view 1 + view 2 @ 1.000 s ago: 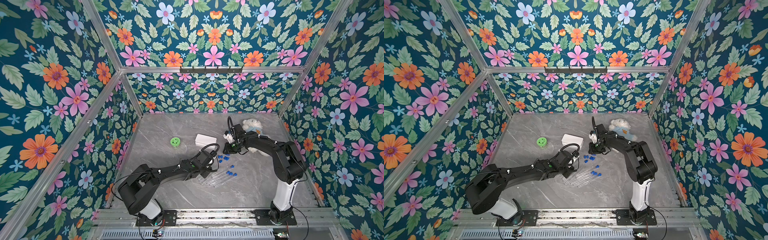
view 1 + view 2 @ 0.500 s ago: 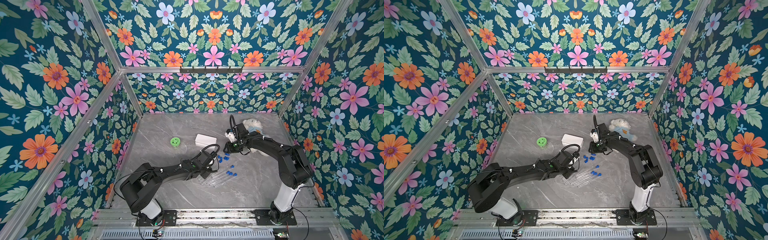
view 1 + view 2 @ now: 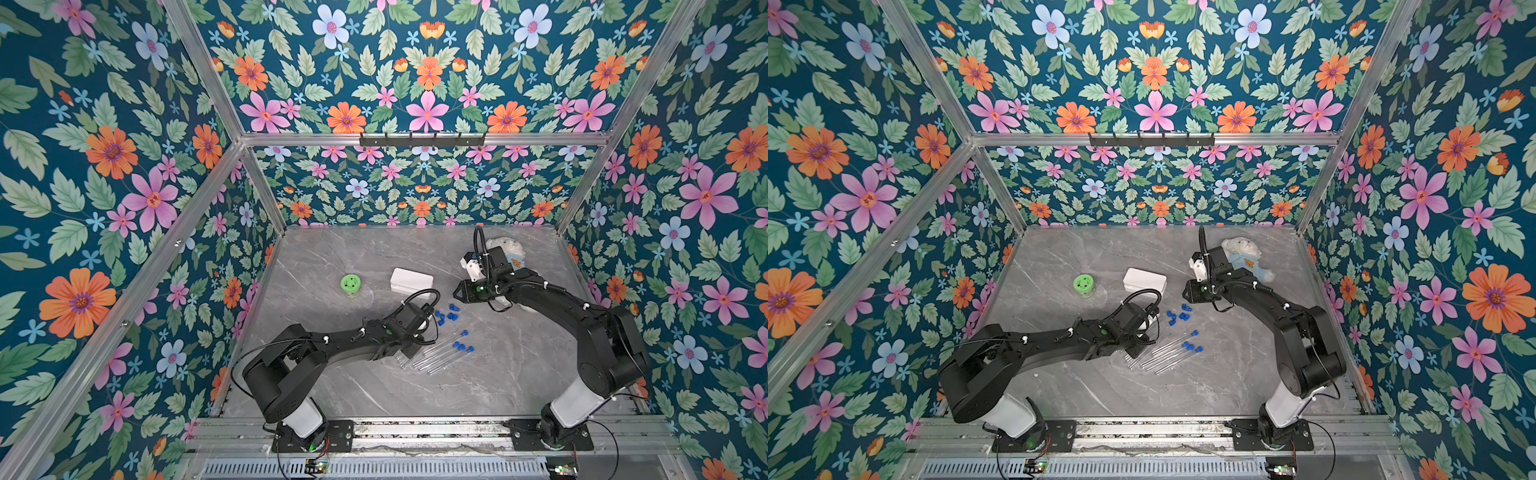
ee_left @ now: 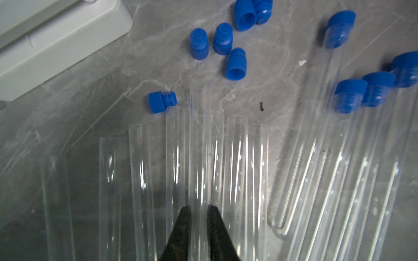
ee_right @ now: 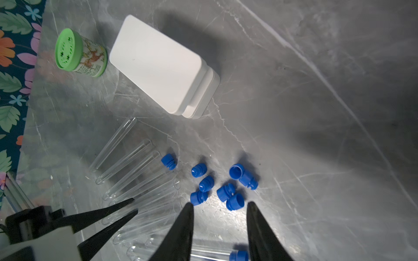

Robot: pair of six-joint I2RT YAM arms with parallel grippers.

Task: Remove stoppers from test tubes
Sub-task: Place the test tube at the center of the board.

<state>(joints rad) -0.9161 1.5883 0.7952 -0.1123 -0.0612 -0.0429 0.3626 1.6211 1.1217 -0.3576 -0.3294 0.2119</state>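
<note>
Several clear test tubes point(image 4: 237, 171) lie side by side on the grey table. My left gripper point(image 4: 199, 206) is shut on one open test tube point(image 4: 200, 135); in both top views it sits low over the tubes point(image 3: 409, 353). Several loose blue stoppers point(image 5: 203, 183) lie in a cluster beyond the tubes' mouths point(image 3: 446, 313). A few tubes still carry stoppers point(image 4: 349, 96), also seen in a top view point(image 3: 461, 345). My right gripper point(image 5: 219, 204) hangs open above the loose stoppers with nothing between its fingers point(image 3: 456, 292).
A white box point(image 3: 411, 279) and a green-lidded jar point(image 3: 351, 284) stand behind the tubes. A plush toy point(image 3: 509, 249) lies at the back right, behind my right arm. Floral walls close the table on three sides.
My right gripper's jaws have opened wider and its arm has shifted slightly. The left gripper has stayed shut over the tubes.
</note>
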